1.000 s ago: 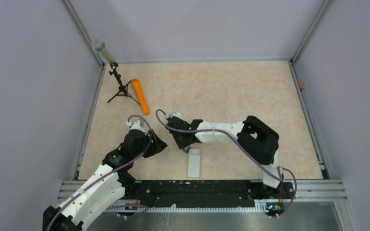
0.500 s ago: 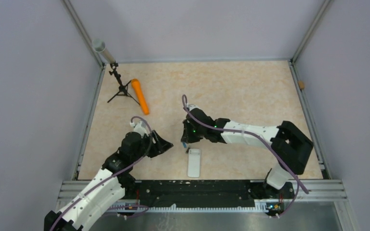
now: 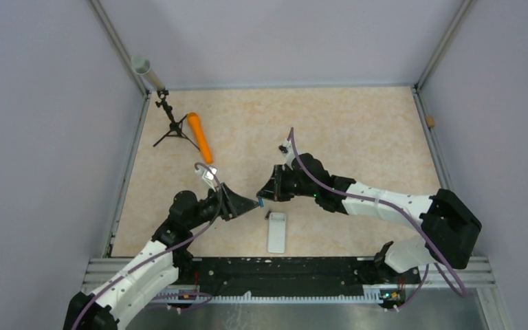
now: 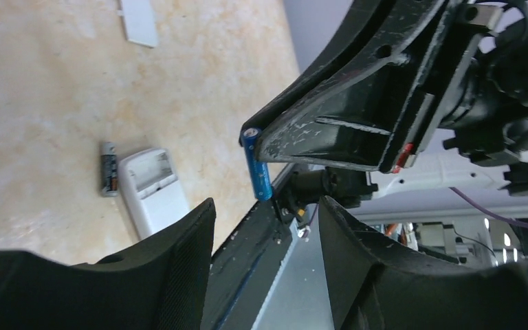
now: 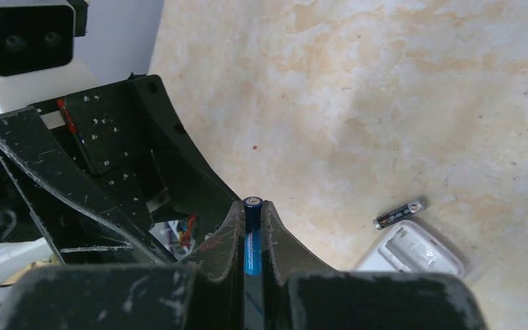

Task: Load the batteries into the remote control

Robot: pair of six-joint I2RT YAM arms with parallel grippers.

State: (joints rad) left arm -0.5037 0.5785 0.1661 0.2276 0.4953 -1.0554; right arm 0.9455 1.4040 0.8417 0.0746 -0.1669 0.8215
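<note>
The blue battery point(image 4: 256, 165) is gripped by the right claw point(image 5: 252, 206), which is closed on it at the very fingertips. It is carried in the air, not laid on the worktop point(image 3: 344, 130). The place is over the middle of the near edge zone, just beyond the far end of the remote point(image 3: 277, 232).

The battery's long axis is set approx. crosswise to the right fingers, so one end sticks out free below them. The left claw point(image 3: 249, 204) is open w/ nothing between its fingers. It is pointed at the right claw almost tip to tip and is very near to the battery, on its left side. No contact is seen.

The remote is laid back-up, w/ its long axis running from near edge to far edge. The recess is uncovered at the far end. The dark battery point(image 4: 108, 169) is laid on the worktop just beside the recess end, approx. parallel to the remote. Whether it touches the remote cannot be told. A flat white piece point(image 4: 139, 20), prob. the cover, is seen well apart from them.

Judgement: the coming move is prob. a re-grip by the left claw on the free end, or a lowering to the recess. In both cases the battery axis must be lined up first, w/ the open gap or w/ the recess length. Of the two, the right claw is a bit nearer to the recess.

Materials:
- Battery: slim smooth cylinder w/ glossy wrap, so likely slippery between hard, scratched black fingers.
- Remote: matt white plastic, rounded corners.
- Worktop: beige, marbled, hard and flat.
</note>
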